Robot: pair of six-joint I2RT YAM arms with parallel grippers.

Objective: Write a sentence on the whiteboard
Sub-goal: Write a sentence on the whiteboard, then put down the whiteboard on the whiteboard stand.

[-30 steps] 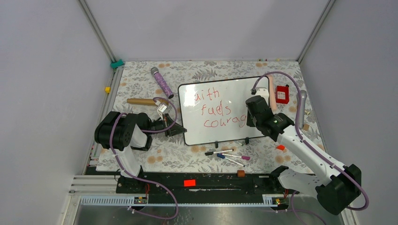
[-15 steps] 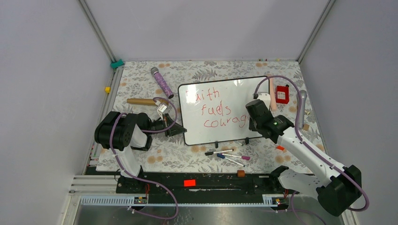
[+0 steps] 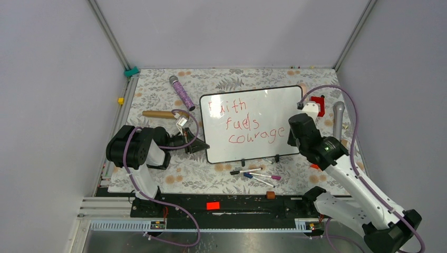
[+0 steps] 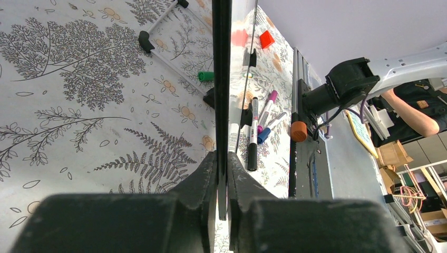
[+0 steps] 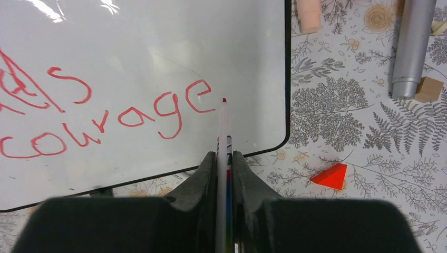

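The whiteboard (image 3: pixel 274 105) stands tilted on the flowered table and carries the sentence (image 3: pixel 248 124) in red: "Faith fuels courage", in three staggered lines. My left gripper (image 3: pixel 202 147) is shut on the board's left edge, which shows as a thin black frame (image 4: pixel 222 79) between its jaws (image 4: pixel 222 158). My right gripper (image 3: pixel 293 138) is shut on a white marker (image 5: pixel 224 132). The marker's red tip (image 5: pixel 224 100) sits just right of the last "e" of "courage" (image 5: pixel 116 121), near the board's lower right corner (image 5: pixel 284 137). I cannot tell whether the tip touches.
Several loose markers (image 3: pixel 255 175) lie in front of the board, also in the left wrist view (image 4: pixel 253 132). A purple cylinder (image 3: pixel 182 93) and wooden rod (image 3: pixel 158 114) lie left. A red box (image 3: pixel 318 105), grey cylinder (image 3: pixel 337 118) and orange wedge (image 5: pixel 330 176) lie right.
My right arm has drawn back to the right off the board with the marker, uncovering the end of "courage". The left gripper and the board have not moved.
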